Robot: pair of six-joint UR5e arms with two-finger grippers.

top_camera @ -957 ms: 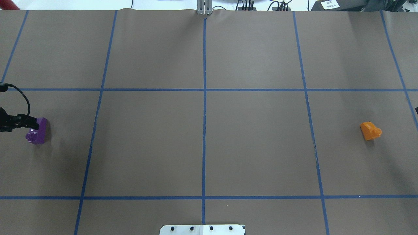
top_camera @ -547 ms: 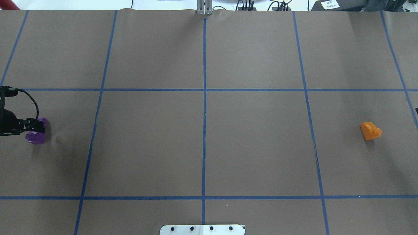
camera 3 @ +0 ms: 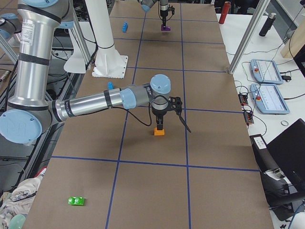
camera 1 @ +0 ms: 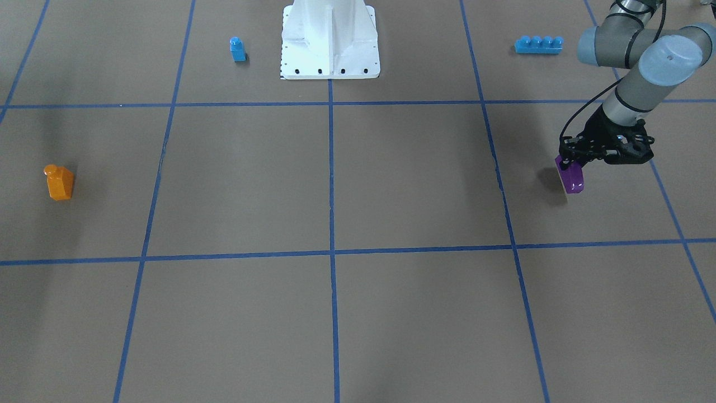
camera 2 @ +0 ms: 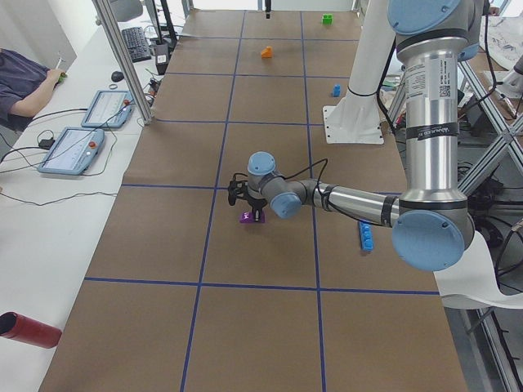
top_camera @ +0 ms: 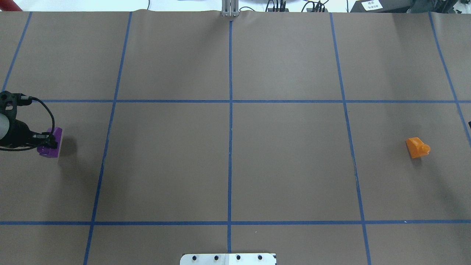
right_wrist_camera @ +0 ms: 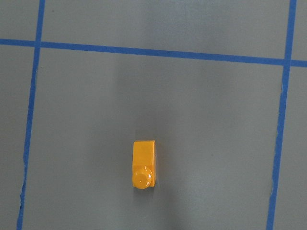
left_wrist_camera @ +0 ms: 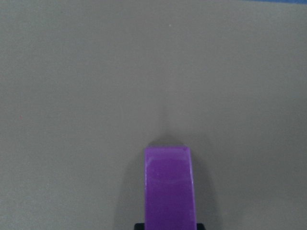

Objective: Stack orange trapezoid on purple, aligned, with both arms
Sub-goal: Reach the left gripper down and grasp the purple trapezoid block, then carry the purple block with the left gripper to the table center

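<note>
The purple block [top_camera: 52,144] is pinched in my left gripper [top_camera: 47,141] at the table's left side, seemingly just off the paper, with a shadow beside it. It also shows in the front view [camera 1: 572,179], the left side view [camera 2: 248,217] and the left wrist view [left_wrist_camera: 170,187]. The orange trapezoid [top_camera: 417,147] lies alone at the right side, stud pointing right; the right wrist view [right_wrist_camera: 143,164] looks down on it. My right gripper [camera 3: 159,121] shows in both side views, above the orange block [camera 3: 159,131]; I cannot tell if it is open or shut.
A small blue single-stud block [camera 1: 238,49] and a long blue brick [camera 1: 538,44] lie either side of the white base [camera 1: 330,50]. A green block [camera 3: 76,201] lies near the table's right end. Blue tape lines grid the brown paper.
My left gripper has moved right, towards the table's middle, carrying the purple block with it, and the block now looks raised. The orange trapezoid has not moved.
</note>
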